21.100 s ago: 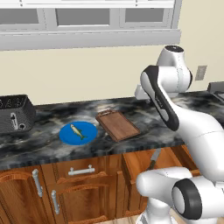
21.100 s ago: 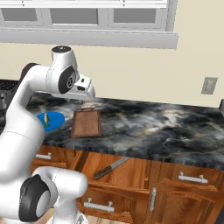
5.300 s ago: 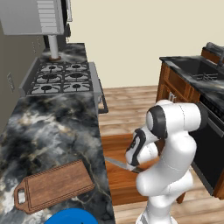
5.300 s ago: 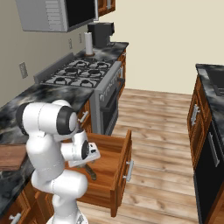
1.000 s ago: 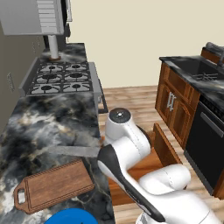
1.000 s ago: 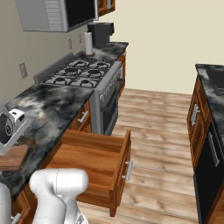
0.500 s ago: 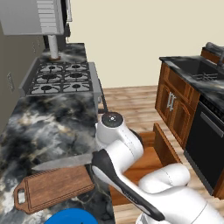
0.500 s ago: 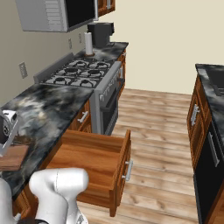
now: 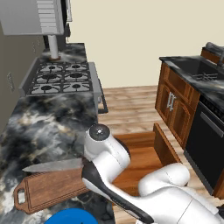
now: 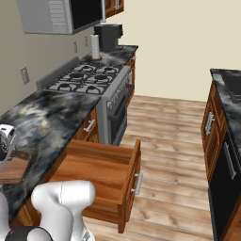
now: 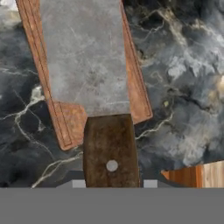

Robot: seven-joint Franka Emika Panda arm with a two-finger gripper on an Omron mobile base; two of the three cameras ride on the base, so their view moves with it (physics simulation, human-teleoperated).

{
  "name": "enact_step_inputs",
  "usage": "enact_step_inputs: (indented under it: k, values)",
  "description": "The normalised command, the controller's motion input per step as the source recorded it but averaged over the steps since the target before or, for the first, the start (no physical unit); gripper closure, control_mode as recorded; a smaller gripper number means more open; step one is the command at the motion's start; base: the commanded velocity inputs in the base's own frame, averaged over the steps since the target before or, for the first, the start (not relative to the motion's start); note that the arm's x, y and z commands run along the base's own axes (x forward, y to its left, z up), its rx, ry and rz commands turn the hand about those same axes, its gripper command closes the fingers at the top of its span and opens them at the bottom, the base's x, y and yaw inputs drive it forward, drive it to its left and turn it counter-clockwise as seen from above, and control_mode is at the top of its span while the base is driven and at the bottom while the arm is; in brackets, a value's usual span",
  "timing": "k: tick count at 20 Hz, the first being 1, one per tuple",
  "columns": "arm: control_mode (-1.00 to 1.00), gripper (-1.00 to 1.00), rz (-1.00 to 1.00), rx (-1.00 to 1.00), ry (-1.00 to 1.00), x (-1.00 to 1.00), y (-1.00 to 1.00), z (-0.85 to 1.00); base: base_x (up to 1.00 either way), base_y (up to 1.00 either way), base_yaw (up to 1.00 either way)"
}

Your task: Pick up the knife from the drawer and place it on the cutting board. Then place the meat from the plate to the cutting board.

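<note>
So the knife (image 9: 54, 165) is up out of the drawer (image 10: 101, 176) and in the gripper (image 11: 111, 183), jaws clamped on the brown handle down at the bottom of the hand view. The blade sticks out flat over the board (image 9: 50, 189), pointing toward the counter's back edge. From the left base view it looks like it's floating just above the board's far long edge, not resting on it yet, though I can't be sure of the gap.

In the hand view the blade runs lengthwise along the board (image 11: 135, 83) and covers most of its width, so the lineup is decent. The handle end hangs past the board's near corner over the dark counter (image 11: 183, 78).

My take for doing this well: nudge the knife further along the board so the handle lands on wood too, keep the blade flat, lower till it touches, then open. Dropping it from here risks it tipping off the edge.

The plate (image 9: 72, 216) peeks in at the counter's front edge, just beside the board. I can't see the meat on it from here.
</note>
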Motion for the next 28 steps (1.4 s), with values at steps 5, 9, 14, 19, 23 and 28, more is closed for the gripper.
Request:
enact_step_inputs:
  k: [5,9,14,19,23,28]
  values:
    - [-1.0,1.0,-0.12,0.0,0.03,0.38,0.63,-0.01,0.0,0.0,0.0]
    - [-1.0,1.0,-0.06,0.0,0.01,0.39,0.54,-0.01,0.0,0.0,0.0]
    - [-1.0,1.0,0.01,0.0,0.04,0.15,0.22,-0.25,0.0,0.0,0.0]
    - [-1.0,1.0,0.03,0.0,0.01,0.08,0.07,-0.28,0.0,0.0,0.0]
    - [-1.0,1.0,0.03,0.0,0.08,0.0,0.0,-0.49,0.0,0.0,0.0]
    - [-1.0,1.0,0.03,0.0,0.08,0.01,0.0,-0.47,0.0,0.0,0.0]
